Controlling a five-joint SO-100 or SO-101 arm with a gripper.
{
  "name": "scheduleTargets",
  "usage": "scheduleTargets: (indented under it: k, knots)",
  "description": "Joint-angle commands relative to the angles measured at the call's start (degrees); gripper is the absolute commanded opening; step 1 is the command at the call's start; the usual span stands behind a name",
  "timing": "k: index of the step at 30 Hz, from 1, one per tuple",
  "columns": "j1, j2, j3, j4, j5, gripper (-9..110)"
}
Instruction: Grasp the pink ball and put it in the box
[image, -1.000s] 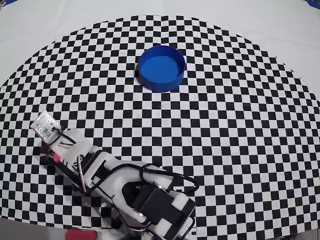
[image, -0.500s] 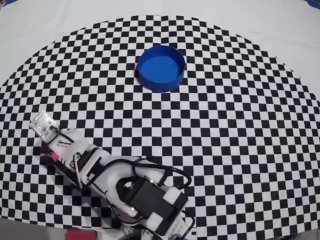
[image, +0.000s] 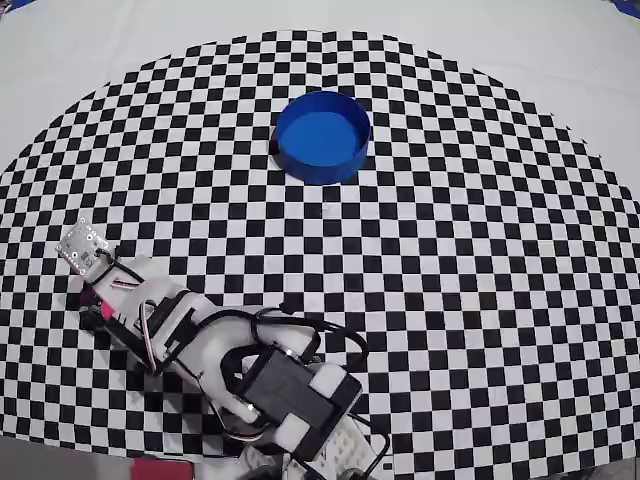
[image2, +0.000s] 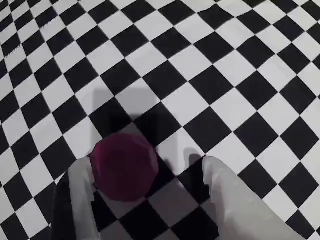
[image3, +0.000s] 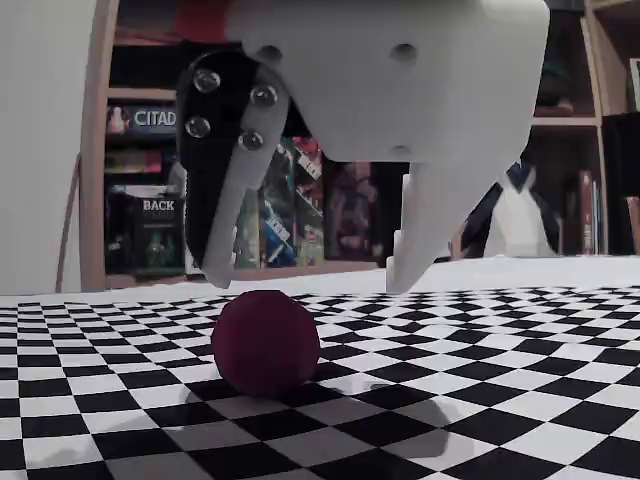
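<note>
Checkered black-and-white cloth (image: 480, 300) covered the table, with the box (image: 322, 136) standing well apart from the arm — empty, awaiting delivery. The gripper (image3: 312, 278) hung partly open just above the cloth, straddling to take hold. The pink ball (image2: 125, 166) rested on the cloth between its fingers — nearer one, ungrasped.

The mat (image: 480, 250) has a black and white checker pattern. The box (image: 322, 137) is bright blue. The ball (image2: 125, 166) is dark magenta. The gripper (image3: 310, 280) is white.

Pink ball (image3: 265, 342) matt; box (image: 322, 137) smooth plastic; white jaws plastic, matt.
</note>
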Motion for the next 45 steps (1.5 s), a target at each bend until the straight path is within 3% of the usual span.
scheduleTargets:
  k: [1,45]
  knots:
    - [0.4,-0.4,-2.7,-0.8,-0.6,25]
    - [-1.9,-4.5,-4.7,-1.1,-0.5,25]
